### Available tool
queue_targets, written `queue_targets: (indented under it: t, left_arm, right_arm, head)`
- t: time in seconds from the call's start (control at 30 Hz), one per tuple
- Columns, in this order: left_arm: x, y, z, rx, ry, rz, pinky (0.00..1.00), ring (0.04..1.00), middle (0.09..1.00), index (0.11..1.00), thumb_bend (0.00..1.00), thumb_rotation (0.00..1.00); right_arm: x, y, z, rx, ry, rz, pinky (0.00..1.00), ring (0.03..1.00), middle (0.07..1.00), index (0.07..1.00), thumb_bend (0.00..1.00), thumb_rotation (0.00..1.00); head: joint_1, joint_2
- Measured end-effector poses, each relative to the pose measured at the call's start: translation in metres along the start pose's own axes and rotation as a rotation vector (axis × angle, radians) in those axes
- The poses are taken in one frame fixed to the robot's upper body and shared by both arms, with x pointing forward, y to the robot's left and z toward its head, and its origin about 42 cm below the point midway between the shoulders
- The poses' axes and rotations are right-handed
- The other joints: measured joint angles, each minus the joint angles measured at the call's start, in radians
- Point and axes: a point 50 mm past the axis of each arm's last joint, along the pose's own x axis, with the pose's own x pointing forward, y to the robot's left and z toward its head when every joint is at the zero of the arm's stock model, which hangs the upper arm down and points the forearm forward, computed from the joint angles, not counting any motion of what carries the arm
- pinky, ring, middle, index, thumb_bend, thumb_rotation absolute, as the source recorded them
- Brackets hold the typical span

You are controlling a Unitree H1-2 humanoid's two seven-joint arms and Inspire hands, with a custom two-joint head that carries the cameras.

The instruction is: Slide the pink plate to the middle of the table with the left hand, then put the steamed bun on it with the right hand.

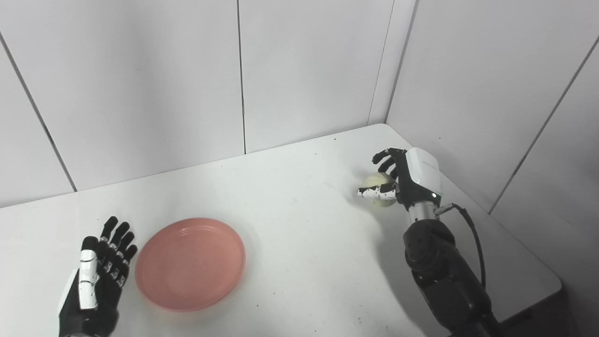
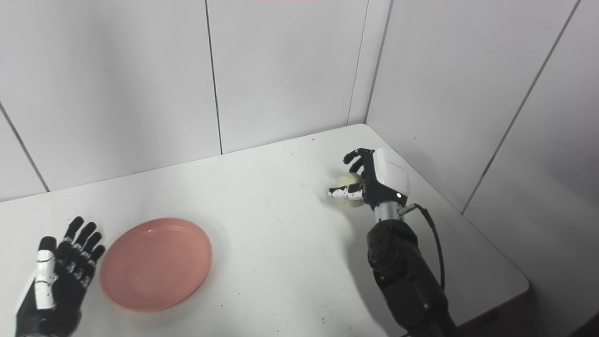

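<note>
- right hand (image 1: 398,180) wraps fingers and thumb around the pale steamed bun (image 1: 380,183) near the table's far right corner; whether the bun sits on the table cannot be told.
- left hand (image 1: 96,276), fingers spread and holding nothing, lies just beside the pink plate (image 1: 191,263).
- pink plate rests bare on the white table (image 1: 299,210), left of centre, well apart from the bun.

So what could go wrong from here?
The right hand is curled around the steamed bun near the table's far right corner; a loose grip could let it roll away. The pink plate sits left of the middle, beside the open left hand, so the bun may have to travel far or miss the rim.
</note>
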Motion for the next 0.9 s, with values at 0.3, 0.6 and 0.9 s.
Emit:
queue_targets:
  t: [0.3,0.6,0.9]
  left_arm:
    - [-0.002,-0.006,-0.002,0.007,0.002,0.003,1.0,0.994,0.984,0.965,0.59,1.0]
    - [-0.004,-0.011,-0.002,0.018,0.001,0.012,1.0,0.997,0.987,0.968,0.6,1.0]
    - [-0.003,-0.013,-0.002,0.015,0.002,0.02,1.0,0.993,0.98,0.96,0.59,1.0]
  right_arm:
    - [-0.011,0.012,0.059,0.104,-0.172,0.081,0.19,0.352,0.443,0.52,0.51,0.0]
    - [-0.021,0.044,0.117,0.168,-0.301,0.201,0.2,0.445,0.507,0.467,0.51,0.0]
    - [-0.04,0.086,0.155,0.23,-0.397,0.309,0.2,0.446,0.474,0.488,0.51,0.0]
  head:
    - [0.041,0.0]
    - [0.069,0.005]
    - [0.115,0.02]
